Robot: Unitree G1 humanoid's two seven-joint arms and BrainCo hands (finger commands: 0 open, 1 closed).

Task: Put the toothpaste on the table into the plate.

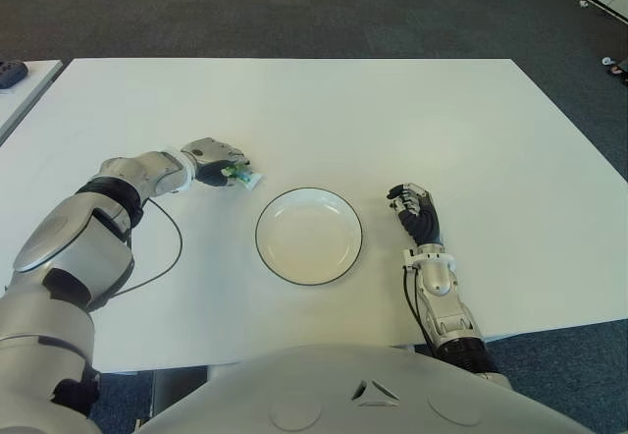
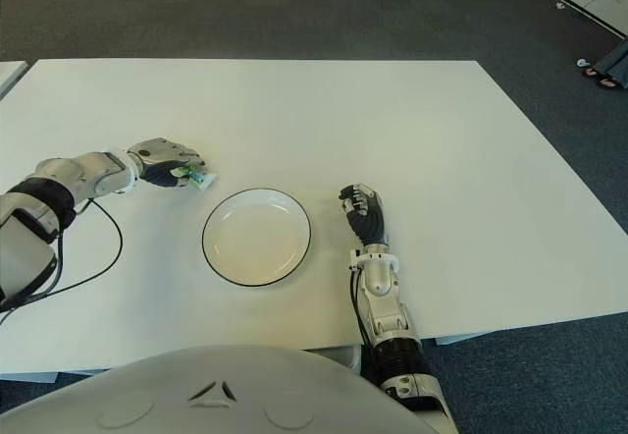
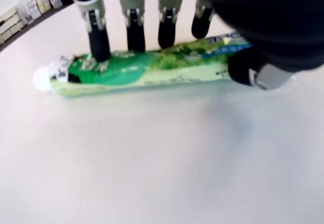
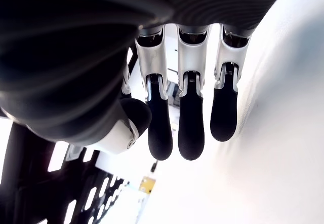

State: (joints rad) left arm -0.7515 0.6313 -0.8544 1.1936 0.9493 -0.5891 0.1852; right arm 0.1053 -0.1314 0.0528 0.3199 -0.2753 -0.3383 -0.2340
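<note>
On the broad white rectangular table (image 1: 324,110), which filled most of my view with dark grey carpet (image 1: 294,7) around its far and side edges, the shallow round white plate with a thin dark rim (image 1: 267,212) sat near the front edge at centre. The left hand (image 1: 214,162) was at about ten o'clock from that plate, just beside it. The right hand (image 1: 416,214) showed at three o'clock from the plate, holding nothing, its fingers partly curled.

In the left wrist view, four fingers (image 3: 98,41) pressed down along one long side of the green and white toothpaste tube (image 3: 147,72) while the thumb met it near the other end. The tube was flat on the tabletop, gripped but not yet lifted.

I judged the grip should firm up evenly before raising, since a soft tube can buckle or pivot. I would lift it clear of the rim, travel toward four o'clock, then lower and release low inside the plate.
</note>
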